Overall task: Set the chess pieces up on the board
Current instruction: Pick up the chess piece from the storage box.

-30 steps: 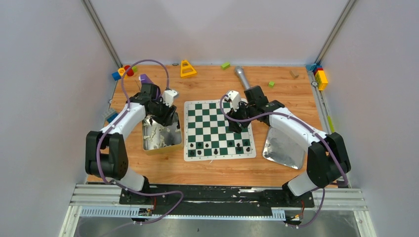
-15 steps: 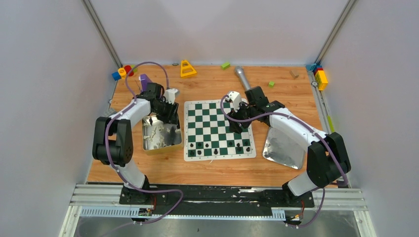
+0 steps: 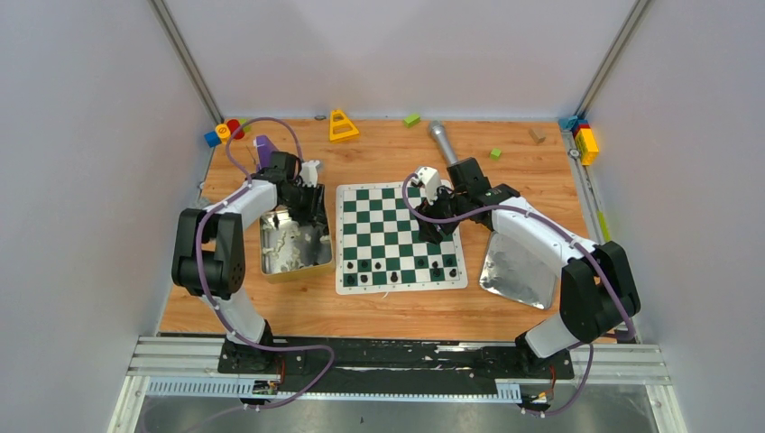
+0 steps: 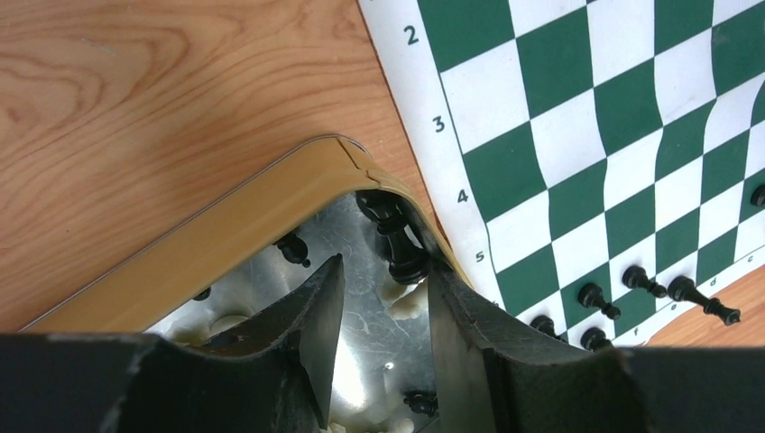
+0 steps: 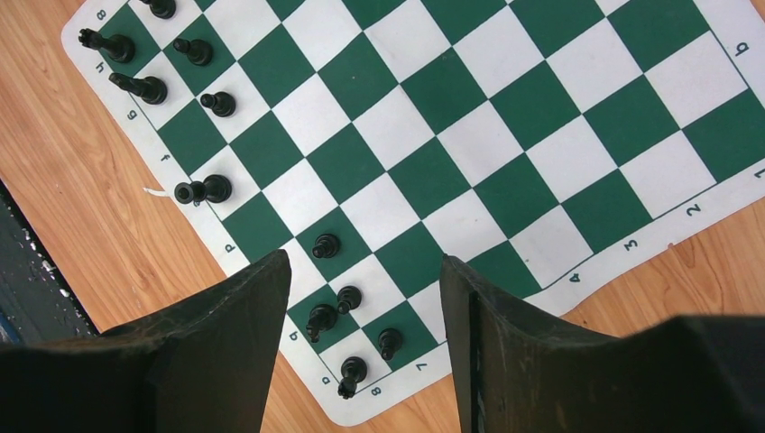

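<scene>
Left gripper (image 4: 383, 275) — jaws apart, nothing between them — hangs over the metal tray (image 4: 271, 203) left of the board (image 5: 433, 171). In the tray we see cream and black chess pieces (image 3: 289, 242); one black piece (image 4: 399, 242) leans in the corner just past the fingertips. Right gripper (image 5: 363, 266) stands open over the board's right side, holding nothing. Several black pieces (image 5: 325, 244) occupy the board's near rows. Beyond — toy blocks (image 3: 343, 126) lie along the table's far edge.
</scene>
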You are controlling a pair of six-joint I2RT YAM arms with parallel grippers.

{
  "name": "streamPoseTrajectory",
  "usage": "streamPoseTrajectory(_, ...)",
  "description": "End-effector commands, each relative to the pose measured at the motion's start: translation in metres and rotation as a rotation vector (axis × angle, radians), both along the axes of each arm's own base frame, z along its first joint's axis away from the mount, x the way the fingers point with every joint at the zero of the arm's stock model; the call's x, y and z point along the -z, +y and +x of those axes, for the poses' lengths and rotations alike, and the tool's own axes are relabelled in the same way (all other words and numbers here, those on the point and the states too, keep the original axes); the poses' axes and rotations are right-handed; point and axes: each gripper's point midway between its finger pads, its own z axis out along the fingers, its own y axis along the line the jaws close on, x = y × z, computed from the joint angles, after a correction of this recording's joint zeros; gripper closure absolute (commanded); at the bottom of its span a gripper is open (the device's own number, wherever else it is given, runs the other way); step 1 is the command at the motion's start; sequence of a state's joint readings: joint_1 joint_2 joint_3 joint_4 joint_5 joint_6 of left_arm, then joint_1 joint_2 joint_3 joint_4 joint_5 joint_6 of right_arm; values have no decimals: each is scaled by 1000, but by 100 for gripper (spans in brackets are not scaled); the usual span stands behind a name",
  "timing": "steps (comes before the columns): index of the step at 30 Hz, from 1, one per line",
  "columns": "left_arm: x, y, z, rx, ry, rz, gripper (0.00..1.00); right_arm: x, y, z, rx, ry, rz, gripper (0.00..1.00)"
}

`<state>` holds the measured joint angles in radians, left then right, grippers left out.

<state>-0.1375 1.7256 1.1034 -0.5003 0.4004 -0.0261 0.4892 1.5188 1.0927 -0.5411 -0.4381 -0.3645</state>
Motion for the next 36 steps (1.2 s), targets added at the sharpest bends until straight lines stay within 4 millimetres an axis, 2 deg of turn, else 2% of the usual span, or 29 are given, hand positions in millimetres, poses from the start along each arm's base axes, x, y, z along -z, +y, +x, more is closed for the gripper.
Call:
streamPoseTrajectory(1,2,-6,10,-41,-10,-20,53,0,3,2,-5,-2,22,38)
streamPoseTrajectory(8,15,-2,8,-55,14,27,54,3,3,2,-4,4,16,38)
streamPoseTrajectory(16,21,1,5,-37,7,108,56,4,3,2,-6,8,13,39)
streamPoseTrajectory(27,18,7,-1,7,3,146,59,5,3,1,-10,11,12,39)
streamPoseTrajectory(36,20,11,-7,39,11,181,65,4,3,1,-11,9,12,39)
